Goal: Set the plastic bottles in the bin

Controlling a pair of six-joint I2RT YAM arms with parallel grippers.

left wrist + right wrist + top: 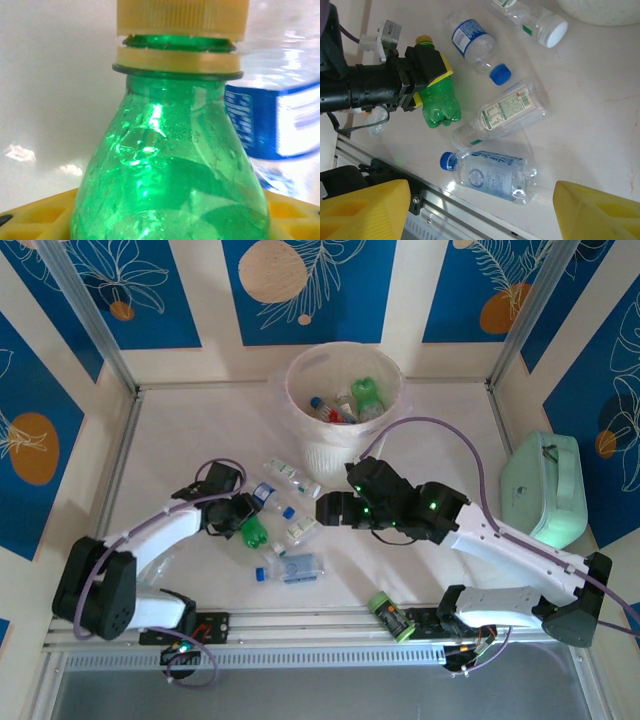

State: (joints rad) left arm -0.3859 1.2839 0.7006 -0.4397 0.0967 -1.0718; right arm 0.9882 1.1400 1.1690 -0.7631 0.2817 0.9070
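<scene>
Nearest me, by the rail (300, 625), one dark-labelled bottle (392, 616) lies between the arm bases, well apart from the rest; beyond it the table (180, 450) offers open white surface at the back of its left half, and on the right a narrower strip runs up to the mint case (545, 490) at the side wall. My left gripper (243, 517) is closed around the shoulder of the green bottle (439, 102), which lies on its side on the table; the left wrist view adds its pale yellow cap (182, 17) and a blue-labelled bottle (280, 125) just beside it. My right gripper (328, 508) hangs over the cluster, its yellow fingers (367, 207) wide apart with nothing between them; its wrist view counts five bottles there, one green and four clear bottles (492, 175); the top view makes six with the one by the rail. Farthest, the bin (300, 365) stands at the back wall; inside I see a second green bottle (367, 395) and at least two others, exact count unclear.
</scene>
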